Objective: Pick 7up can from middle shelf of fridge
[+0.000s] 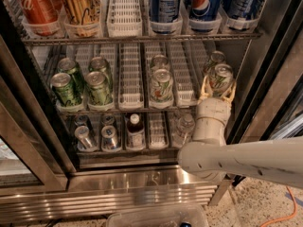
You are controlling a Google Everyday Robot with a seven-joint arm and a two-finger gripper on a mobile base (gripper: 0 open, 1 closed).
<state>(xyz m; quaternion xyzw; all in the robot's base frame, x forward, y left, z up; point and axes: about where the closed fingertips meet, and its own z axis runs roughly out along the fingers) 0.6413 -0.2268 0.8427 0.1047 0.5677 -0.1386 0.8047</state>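
The fridge point(265, 56) stands open. On its middle shelf point(130, 109) the front-right lane holds a pale 7up can point(220, 75) with green lettering and a silver top. My gripper point(218, 88) reaches in from the lower right. Its two tan fingers point(204, 88) lie against the can's left and right sides near its base, and the can is just lifting off the rack. A second pale can point(161, 85) stands in a middle lane, and another point(215, 58) stands behind the held one. Dark green cans point(66, 89) fill the left lanes.
The upper rack holds red and gold cans point(35, 6) and blue Pepsi cans point(204, 4). The lower rack holds small silver cans point(85, 137), a dark bottle point(135, 129) and a clear bottle point(183, 126). The dark door frame point(258, 93) stands right of my wrist. A clear bin point(156, 217) lies below.
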